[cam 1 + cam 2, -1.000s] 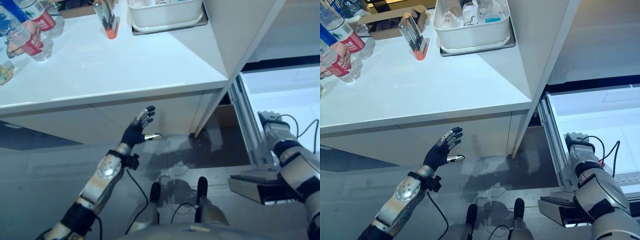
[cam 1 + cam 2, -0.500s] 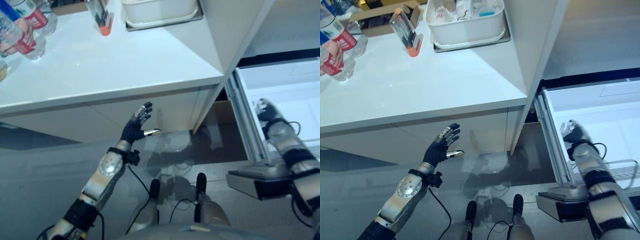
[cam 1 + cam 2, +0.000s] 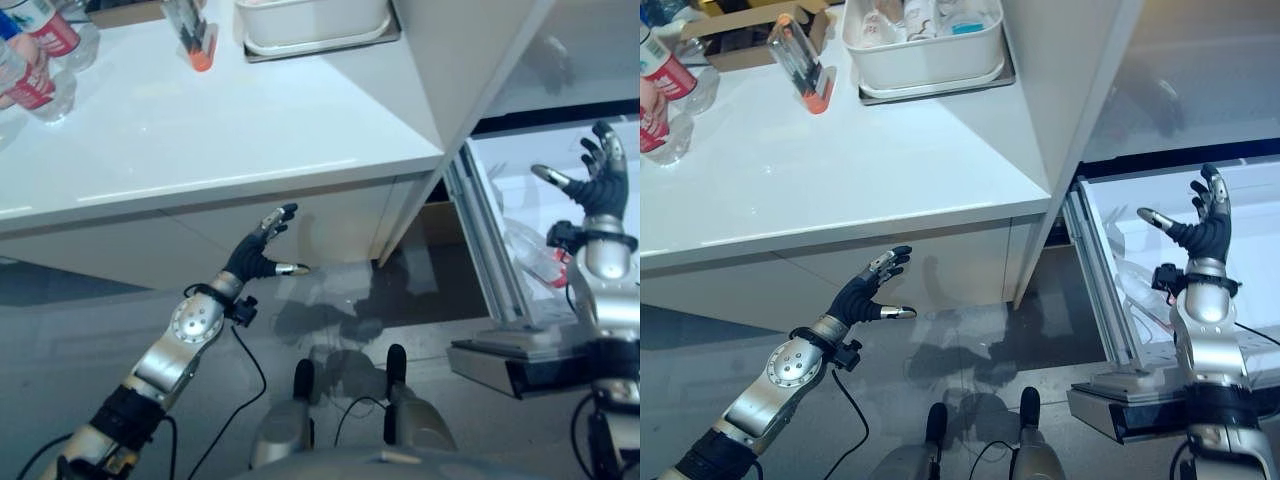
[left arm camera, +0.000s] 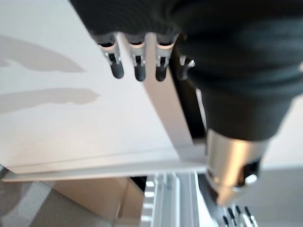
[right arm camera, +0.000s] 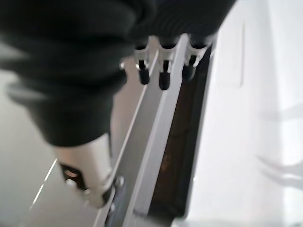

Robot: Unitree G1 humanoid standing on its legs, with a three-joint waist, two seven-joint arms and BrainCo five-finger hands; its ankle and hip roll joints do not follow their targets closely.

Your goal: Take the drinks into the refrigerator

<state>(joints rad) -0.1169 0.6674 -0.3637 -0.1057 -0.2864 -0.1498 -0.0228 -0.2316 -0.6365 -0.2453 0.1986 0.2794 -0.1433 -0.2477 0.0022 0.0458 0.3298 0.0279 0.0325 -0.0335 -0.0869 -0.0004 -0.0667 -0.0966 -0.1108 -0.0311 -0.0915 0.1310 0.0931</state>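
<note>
I see my right hand [image 3: 1202, 225] spread wide above the open white refrigerator drawer [image 3: 1250, 290], holding nothing. A clear plastic drink bottle with a red label [image 3: 535, 255] lies in that drawer. My left hand [image 3: 867, 292] hangs spread below the white counter [image 3: 840, 170].

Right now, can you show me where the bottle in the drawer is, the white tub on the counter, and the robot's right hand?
bottle [image 3: 535, 255]: left eye view, on its clear body.
white tub [image 3: 930, 60]: right eye view, on its front wall.
right hand [image 3: 1202, 232]: right eye view, on the palm.
</note>
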